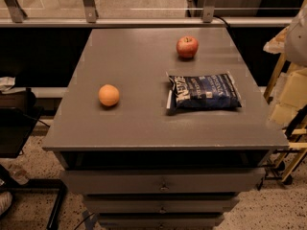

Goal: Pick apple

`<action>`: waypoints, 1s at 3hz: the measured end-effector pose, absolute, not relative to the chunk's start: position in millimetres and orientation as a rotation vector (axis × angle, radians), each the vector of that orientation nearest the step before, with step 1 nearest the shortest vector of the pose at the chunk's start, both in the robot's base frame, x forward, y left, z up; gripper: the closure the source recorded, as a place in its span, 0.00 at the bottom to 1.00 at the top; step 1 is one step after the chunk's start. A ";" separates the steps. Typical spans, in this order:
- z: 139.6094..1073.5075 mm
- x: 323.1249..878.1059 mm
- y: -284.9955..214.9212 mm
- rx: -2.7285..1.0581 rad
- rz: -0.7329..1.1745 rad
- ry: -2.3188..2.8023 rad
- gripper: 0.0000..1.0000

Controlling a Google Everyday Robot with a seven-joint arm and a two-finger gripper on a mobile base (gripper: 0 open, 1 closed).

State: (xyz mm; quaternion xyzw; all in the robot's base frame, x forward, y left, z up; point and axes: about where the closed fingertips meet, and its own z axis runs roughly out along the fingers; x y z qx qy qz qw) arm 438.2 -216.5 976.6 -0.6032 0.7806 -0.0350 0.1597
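Observation:
The apple (187, 47) is small, round and red with yellowish patches and a stem dimple on top. It sits upright on the grey cabinet top (139, 123), toward the far right. Nothing touches it. A pale blurred shape (298, 30) at the right edge is part of my arm; whether it is my gripper, I cannot tell.
A plain orange round fruit (109, 95) lies at the left middle of the top. A dark blue snack bag (204, 92) lies flat in front of the apple. Drawers (163, 181) stand slightly open below. A railing (144, 22) runs behind, and a wooden frame (288, 128) stands to the right.

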 end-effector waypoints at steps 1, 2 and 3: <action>976.7 438.3 -216.5 -1.723 -0.100 2.230 0.00; 970.2 479.5 -229.4 -1.636 -0.054 2.196 0.00; 960.6 554.5 -248.9 -1.443 0.042 2.135 0.00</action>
